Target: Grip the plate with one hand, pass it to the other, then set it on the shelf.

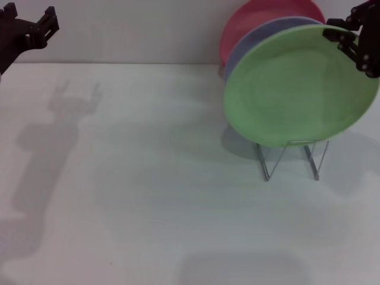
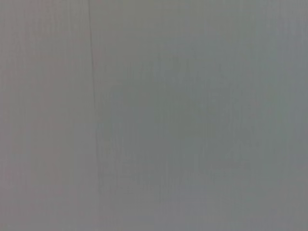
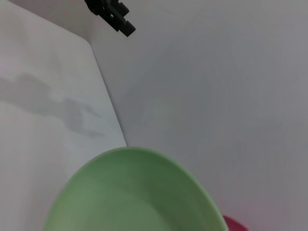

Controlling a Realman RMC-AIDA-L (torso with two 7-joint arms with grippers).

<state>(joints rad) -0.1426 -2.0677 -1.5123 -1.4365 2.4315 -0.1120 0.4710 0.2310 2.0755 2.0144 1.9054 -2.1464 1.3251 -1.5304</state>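
Plate (image 1: 297,89): light green, round, shallow rim. Held tilted at the rack at about 2 o'clock on the table, foremost of three. Its upper edge shows low in the right wrist view (image 3: 134,192).

Rack (image 1: 291,155): thin silver wire; only its front legs show below the plate. Judged: upright loops keep each plate on edge, hence the lean.

Lavender plate (image 1: 261,37): just behind the green one, mostly covered.

Pink plate (image 1: 249,18): rearmost, against the wall.

Right gripper (image 1: 350,44): black, at the plate's upper right rim, about 1 o'clock on the disc. Fingers sit at the rim; whether they clamp it or have parted cannot be told. Judged: a rim-top position suits lowering a plate into a slot and letting go without disturbing its neighbours.

Left gripper (image 1: 41,27): black, raised at 10 o'clock, well apart from the plates, fingers spread and empty. Judged: parked clear, its share apparently done.

Table (image 1: 148,208): white, bearing the arms' shadows.

Left wrist view: plain grey surface only.
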